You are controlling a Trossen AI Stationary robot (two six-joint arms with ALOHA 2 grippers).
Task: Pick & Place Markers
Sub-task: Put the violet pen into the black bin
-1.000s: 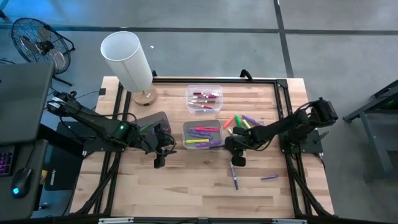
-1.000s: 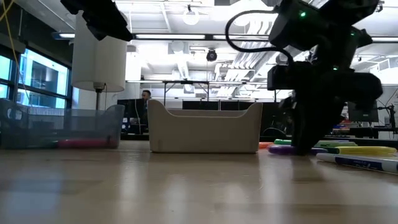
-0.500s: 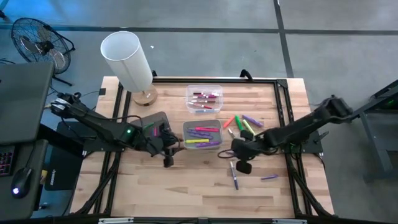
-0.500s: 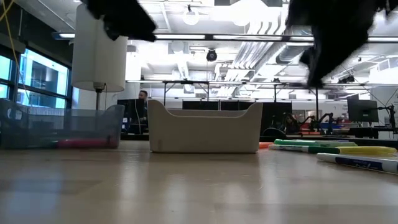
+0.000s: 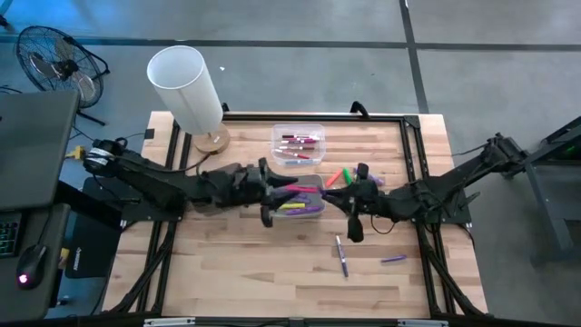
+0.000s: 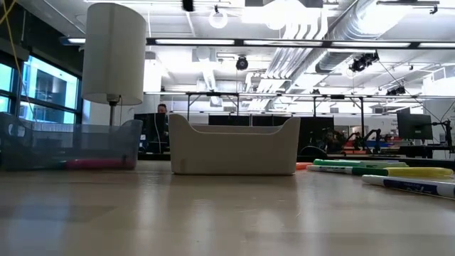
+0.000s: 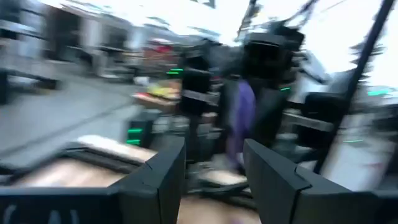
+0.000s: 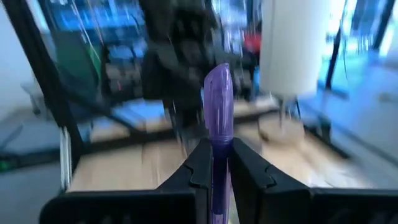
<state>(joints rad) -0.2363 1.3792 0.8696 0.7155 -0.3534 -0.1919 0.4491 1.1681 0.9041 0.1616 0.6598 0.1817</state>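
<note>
High view: partly done, both bins (image 5: 295,199) mid-table already hold markers, right gripper (image 8: 214,163) pinches a purple marker (image 8: 217,102) beside them, left gripper (image 7: 214,171) spread empty, loose markers (image 5: 343,257) remain toward table's right edge.

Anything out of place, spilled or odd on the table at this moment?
Nothing looks spilled or damaged. Two markers lie apart from the rest on the bare wood: a white-bodied one and a purple one, nearer the front edge than the loose cluster beside the grey bin. The right gripper holds a purple marker roughly level.
</note>
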